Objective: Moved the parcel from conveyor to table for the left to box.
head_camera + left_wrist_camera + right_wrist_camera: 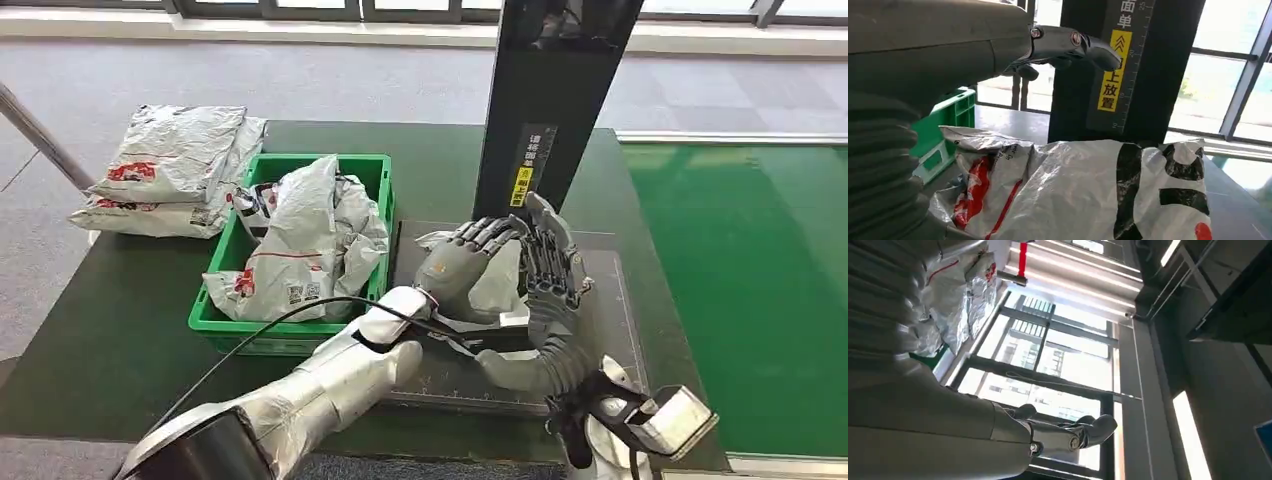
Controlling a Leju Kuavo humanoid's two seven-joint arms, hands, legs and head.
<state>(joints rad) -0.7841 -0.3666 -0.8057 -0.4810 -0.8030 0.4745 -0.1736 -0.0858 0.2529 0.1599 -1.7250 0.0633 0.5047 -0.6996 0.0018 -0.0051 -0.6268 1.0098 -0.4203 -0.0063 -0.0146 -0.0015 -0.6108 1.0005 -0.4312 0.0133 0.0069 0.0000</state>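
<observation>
Grey carpet and a row of windows lay beyond the dark green table [120, 330] I stood at, with the bright green conveyor [760, 290] running off to my right. On the table sat a green bin [372, 172] already stuffed with crumpled silver mailers, two more mailers [175, 165] stacked beside it on its far left, and a tall black scanner post [555, 100] rising over a dark mat.

The parcel [500, 285] lay on that mat, at the foot of the post, between my two hands. My left hand [465, 262] hung just over it with fingers curved and spread, not closed on anything; from the left wrist view the white bag with its black and red print [1088, 195] sat below my thumb, with air between them. My right hand [545, 265] stood beside the parcel on its conveyor side, fingers upright and apart, holding nothing that I could see (whether the palm touched the bag I could not tell).

By my reckoning the carry from conveyor to table was done and the handover was the step in hand. Next would call for my right hand to clear away and my left to settle down, close on the slack bag, and lift it across to the bin, which looked nearly full.
</observation>
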